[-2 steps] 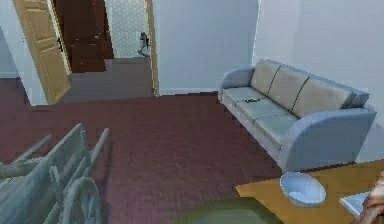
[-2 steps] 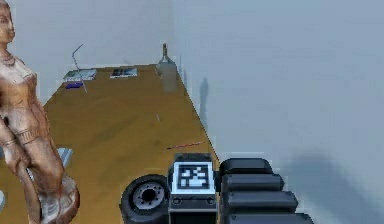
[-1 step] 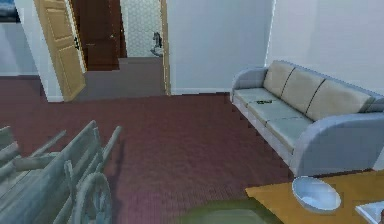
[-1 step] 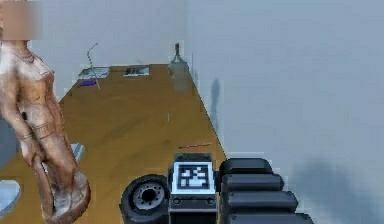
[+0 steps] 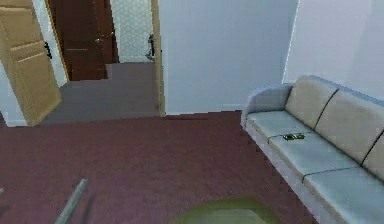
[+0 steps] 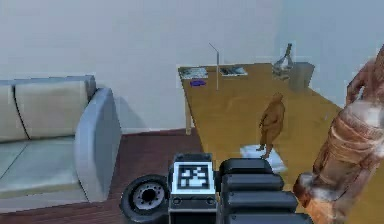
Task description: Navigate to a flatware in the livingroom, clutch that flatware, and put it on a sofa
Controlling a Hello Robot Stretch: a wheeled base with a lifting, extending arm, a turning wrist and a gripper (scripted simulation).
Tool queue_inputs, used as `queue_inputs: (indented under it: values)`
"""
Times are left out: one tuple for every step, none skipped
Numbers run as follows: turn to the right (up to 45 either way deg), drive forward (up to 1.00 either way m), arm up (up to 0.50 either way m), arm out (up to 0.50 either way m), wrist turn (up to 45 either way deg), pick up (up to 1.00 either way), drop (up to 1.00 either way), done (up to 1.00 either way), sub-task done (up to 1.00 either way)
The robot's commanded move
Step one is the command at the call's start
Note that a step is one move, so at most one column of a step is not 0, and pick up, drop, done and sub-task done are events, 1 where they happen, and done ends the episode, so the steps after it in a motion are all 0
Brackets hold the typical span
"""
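A grey sofa point(image 5: 320, 140) runs along the forward view's right, with a small dark object point(image 5: 292, 136) lying on its seat. The sofa's end and armrest point(image 6: 95, 140) stand at the arm side view's left. Beside it is a wooden table point(image 6: 235, 115) with small flat items point(image 6: 197, 74) at its far end; I cannot name any as flatware. The arm's dark body with a white marked square point(image 6: 192, 178) sits at the bottom edge, and the gripper point(image 6: 148, 198) shows as a dark round shape left of it. I cannot tell whether it holds anything.
Two brown statues point(image 6: 270, 122) point(image 6: 350, 140) stand on the table, with a grey container point(image 6: 292, 66) at its far corner. In the forward view, a light wooden door point(image 5: 25, 60) stands ajar at the left beside a doorway to a dark door point(image 5: 80, 35). Dark red carpet point(image 5: 150, 160) lies ahead.
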Motion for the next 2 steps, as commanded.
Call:
queue_inputs:
  values:
    - [21.0,0.00,0.00,0.00,0.0,0.00,0.00,0.00,0.00]
    - [0.0,1.00,0.00,0.00,0.0,0.00,0.00,0.00,0.00]
